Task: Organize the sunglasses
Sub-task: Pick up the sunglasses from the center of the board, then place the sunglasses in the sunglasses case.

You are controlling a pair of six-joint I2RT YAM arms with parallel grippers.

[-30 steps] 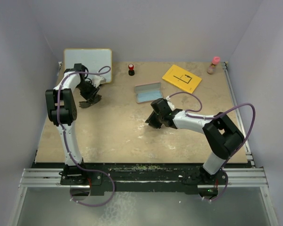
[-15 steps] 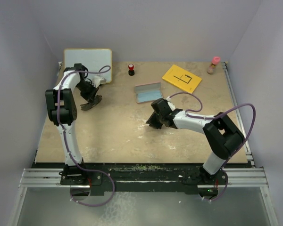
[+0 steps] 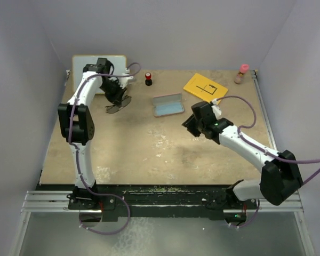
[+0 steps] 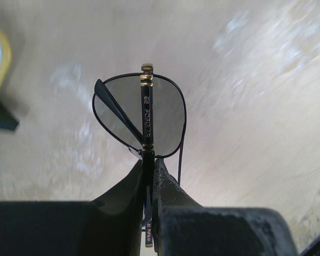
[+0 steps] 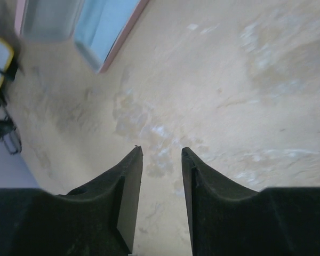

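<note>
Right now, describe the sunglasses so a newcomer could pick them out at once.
On the tan table, look to the far-left corner, just in front of the yellow-rimmed whiteboard, where the left gripper is shut. Pinched in it are the sunglasses: thin black wire frame and roundish tinted lenses, unlike the flat pink-rimmed case nearby.

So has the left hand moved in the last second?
Yes. The left hand, pinching the black wire-framed sunglasses, has swung right and farther away, near the right corner of the yellow-rimmed white board, toward the open pink case.
</note>
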